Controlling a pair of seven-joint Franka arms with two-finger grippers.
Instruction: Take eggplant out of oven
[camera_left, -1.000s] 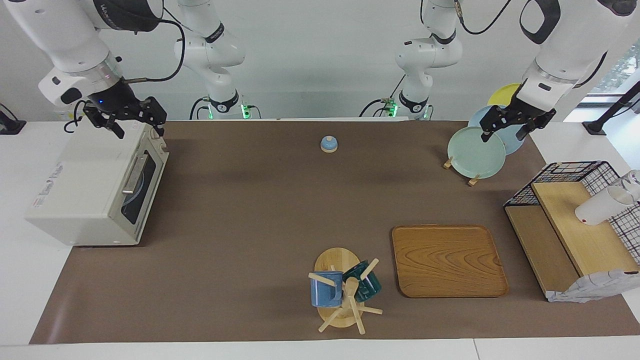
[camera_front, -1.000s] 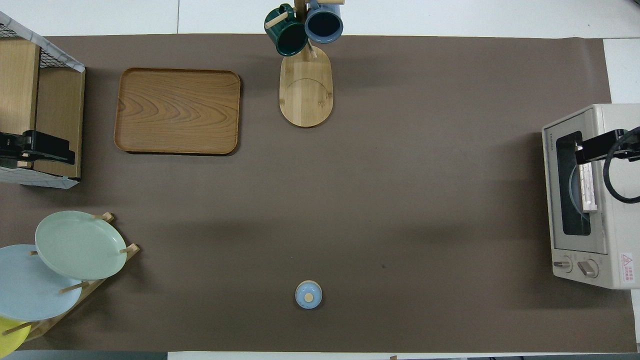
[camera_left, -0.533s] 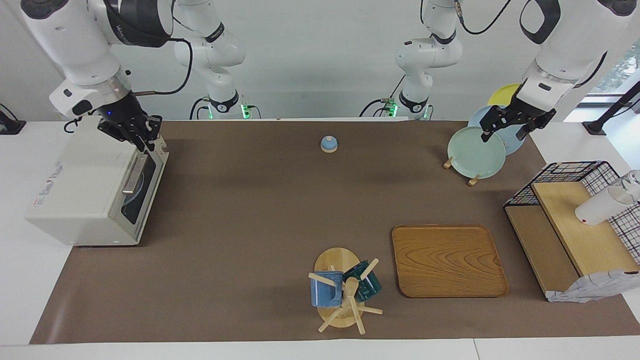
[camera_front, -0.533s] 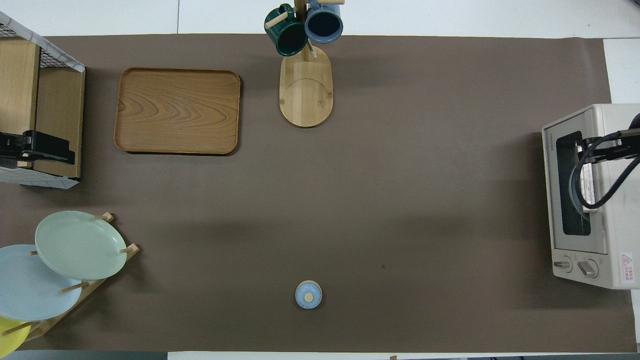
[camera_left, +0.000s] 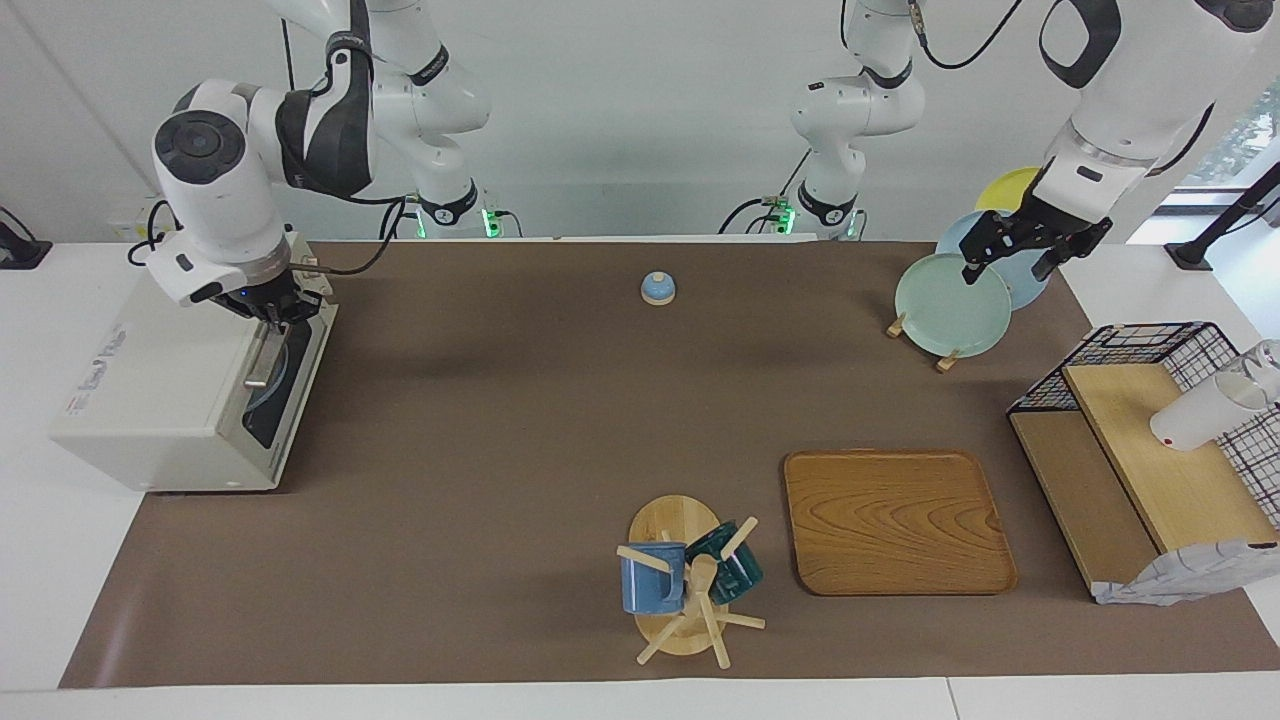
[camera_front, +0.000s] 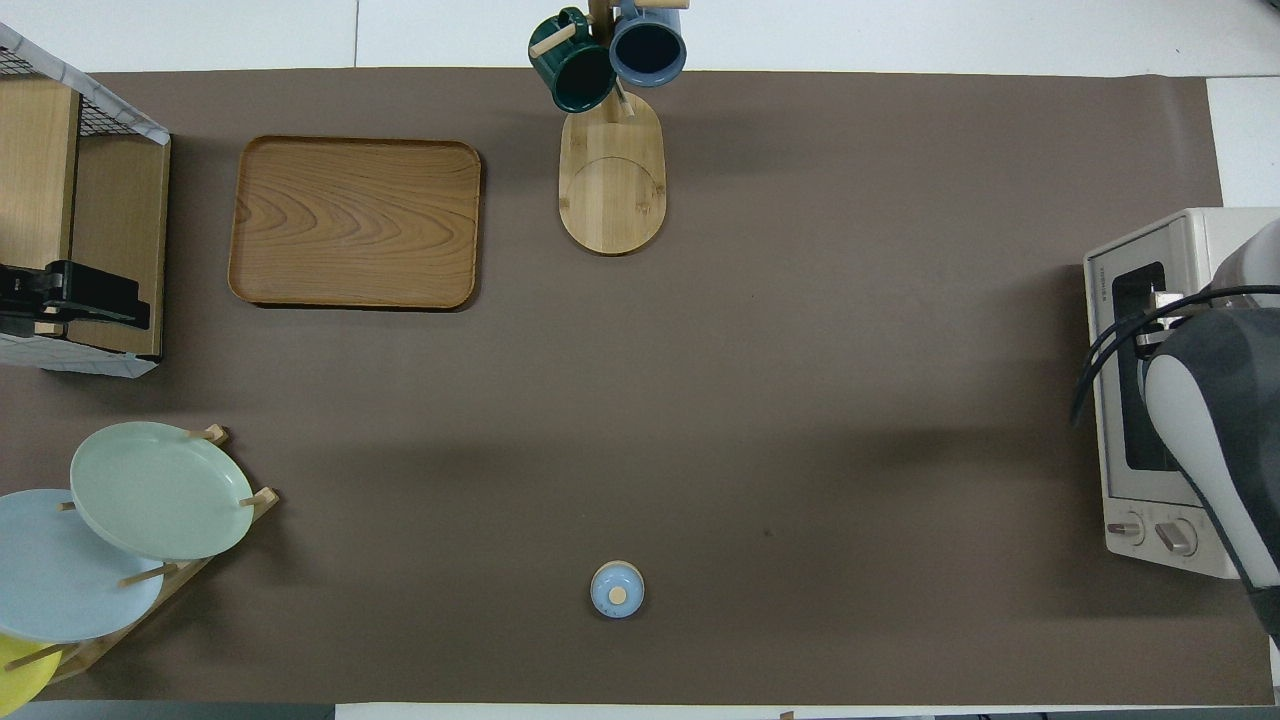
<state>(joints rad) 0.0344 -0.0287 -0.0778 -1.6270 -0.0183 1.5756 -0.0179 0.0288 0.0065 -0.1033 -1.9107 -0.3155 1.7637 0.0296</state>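
A: What do we have for the oven (camera_left: 180, 390)?

B: We see a boxy off-white toaster oven at the right arm's end of the table, its door shut. The door has a dark glass window and a silver bar handle (camera_left: 262, 362), and two knobs sit on the front panel at the end nearer to the robots. Through the glass we make out a pale blue curved shape. The eggplant we cannot see in either view.

A: Which way does the oven lie?

B: Its front faces the left arm's end of the table, toward the wooden tray (camera_left: 897, 521). Its long axis runs from the robots' end outward, and the handle runs the same way along the top of the door.

A: And the grippers?

B: The right gripper (camera_left: 272, 308) is down at the top edge of the oven's door, at the handle's end nearer to the robots, with its fingertips closed together. We cannot tell whether they clasp the handle or only meet beside it. In the overhead view the right arm covers much of the oven. The left gripper (camera_left: 1010, 258) waits well apart from the oven, over the wire shelf unit, jaws wide and holding nothing.

A: Counts?

B: We count one oven and one tray, three plates in the rack, green (camera_left: 952, 305), blue (camera_front: 50, 575) and yellow (camera_left: 1010, 187), and two mugs on a wooden mug tree (camera_left: 690, 590). One small blue bell (camera_left: 657, 288) and one wire shelf unit (camera_left: 1150, 450) also stand on the table.
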